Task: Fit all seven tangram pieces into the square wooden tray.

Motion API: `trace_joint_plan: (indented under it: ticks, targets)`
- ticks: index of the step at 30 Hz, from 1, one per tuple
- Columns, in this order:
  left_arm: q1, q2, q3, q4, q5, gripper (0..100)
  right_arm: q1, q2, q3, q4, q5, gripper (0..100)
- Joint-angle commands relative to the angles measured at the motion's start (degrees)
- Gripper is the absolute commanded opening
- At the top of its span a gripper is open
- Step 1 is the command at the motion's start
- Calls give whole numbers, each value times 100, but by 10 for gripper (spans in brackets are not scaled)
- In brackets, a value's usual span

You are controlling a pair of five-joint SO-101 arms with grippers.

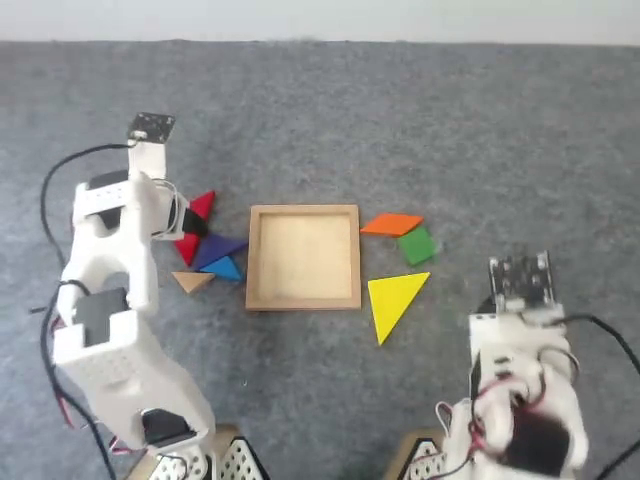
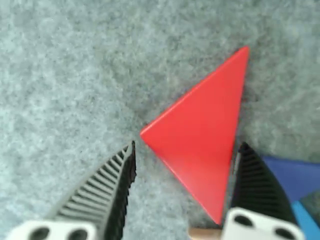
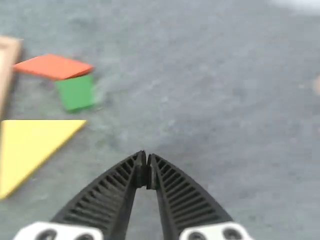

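The square wooden tray [image 1: 253, 258] lies empty at the table's middle. To its left are a red triangle [image 1: 200, 210], a purple piece [image 1: 220, 247], a blue triangle [image 1: 226, 268] and a tan triangle [image 1: 192, 282]. On its right lie an orange parallelogram [image 1: 391, 223], a green square [image 1: 415, 245] and a yellow triangle [image 1: 393, 300]. My left gripper [image 2: 187, 149] is open low over the red triangle [image 2: 200, 140], one finger on each side of it. My right gripper [image 3: 146, 159] is shut and holds nothing, over bare carpet near the yellow triangle [image 3: 30, 142].
Grey carpet covers the table. The left arm [image 1: 110, 290] stretches from the front left up to the red piece. The right arm [image 1: 520, 400] sits at the front right. A tray edge [image 3: 7, 65] shows in the right wrist view beside the orange piece [image 3: 52, 66].
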Motion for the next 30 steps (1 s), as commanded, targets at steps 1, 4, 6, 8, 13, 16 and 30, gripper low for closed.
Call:
trace_joint_plan:
  ticks: [1, 4, 6, 8, 13, 16, 30]
  targets:
    - [18, -492, 57, -211, 79, 304, -646, 1393, -615, -268, -712, 11]
    - [18, -492, 57, -211, 79, 303, -1402, 2387, -1064, -207, -1486, 58]
    - [35, -492, 66, -211, 79, 303, -1965, 2914, -1169, -277, -2171, 132]
    - [70, -492, 84, -211, 79, 302, -2571, 3354, -1196, -541, -2866, 192]
    - [62, -492, 92, -202, 281, 302, -3310, 4426, -1213, -1657, -4316, 223]
    - [53, -492, 92, -202, 308, 302, -3284, 5174, -1222, -2220, -4774, 224]
    - [53, -492, 92, -211, 325, 302, -3574, 7169, -1600, -3046, -5960, 433]
